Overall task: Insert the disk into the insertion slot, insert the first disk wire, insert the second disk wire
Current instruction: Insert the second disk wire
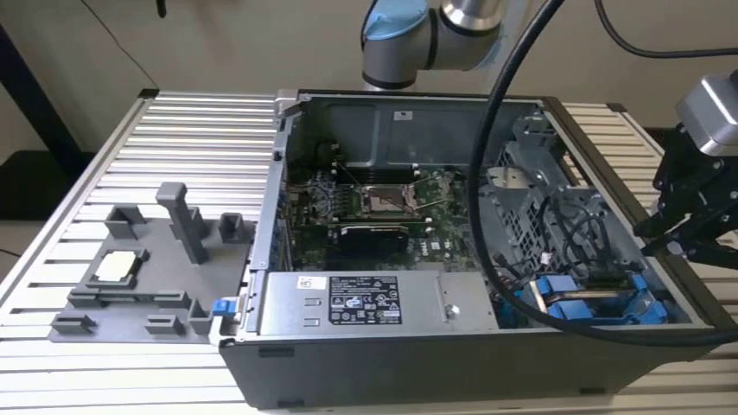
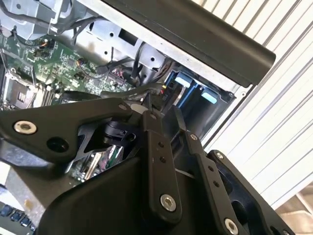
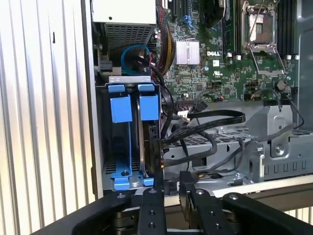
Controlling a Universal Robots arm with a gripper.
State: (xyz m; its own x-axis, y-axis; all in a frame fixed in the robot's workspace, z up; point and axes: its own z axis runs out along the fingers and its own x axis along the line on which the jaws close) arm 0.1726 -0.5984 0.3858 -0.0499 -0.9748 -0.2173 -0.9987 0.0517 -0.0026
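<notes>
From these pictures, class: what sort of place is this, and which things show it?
Probably a robotics test bench for computer assembly: an open computer case on a slotted aluminium table, a grey fixture tray beside it, and a robot arm above.

Black tool (image 2: 164, 115) above blue carrier frame (image 2: 195, 93).

Green motherboard (image 1: 369, 212), grey power-supply box (image 1: 363, 303), grey fixture tray (image 1: 144, 277), slatted table (image 1: 150, 156)
</notes>
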